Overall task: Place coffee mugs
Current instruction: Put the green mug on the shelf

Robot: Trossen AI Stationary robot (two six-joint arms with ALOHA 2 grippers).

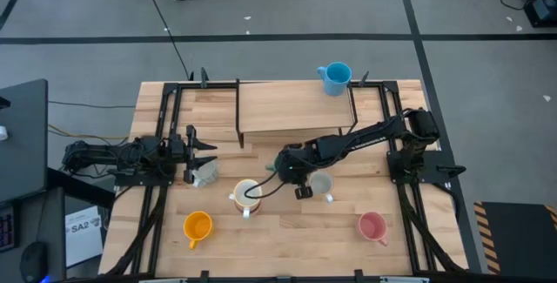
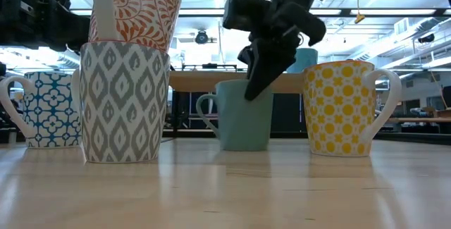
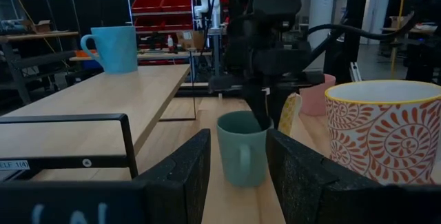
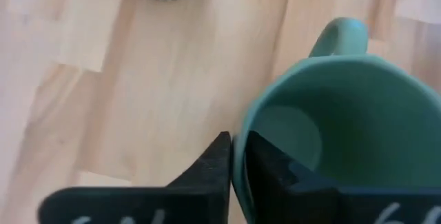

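My right gripper (image 4: 236, 148) reaches to the table's middle (image 1: 283, 168) and is shut on a dark green mug (image 2: 243, 116). My left gripper (image 3: 238, 176) is open at the table's left (image 1: 206, 154), above and beside a blue-patterned mug (image 2: 42, 109), touching nothing. An orange-patterned mug (image 2: 137, 7) sits stacked on a grey-patterned mug (image 2: 123, 102) near the middle. A yellow-dotted mug (image 2: 349, 109) stands right of the green one. An orange mug (image 1: 197, 225) and a pink mug (image 1: 372, 225) stand near the near edge. A bright blue mug (image 1: 335, 76) stands on the raised shelf. My right gripper pinches the green mug's rim wall (image 4: 238, 165), about a quarter turn round from its handle (image 4: 337, 34), with one finger inside the mug and one outside. The fingers come from above, pointing down (image 2: 257, 74). The mug is upright, with its base on the table (image 2: 243, 148).
A raised wooden shelf (image 1: 291, 104) on black frames spans the table's far half. The yellow-dotted mug and the stacked pair stand close on either side of the green mug. Bare wood shows between the orange and pink mugs (image 1: 287, 231).
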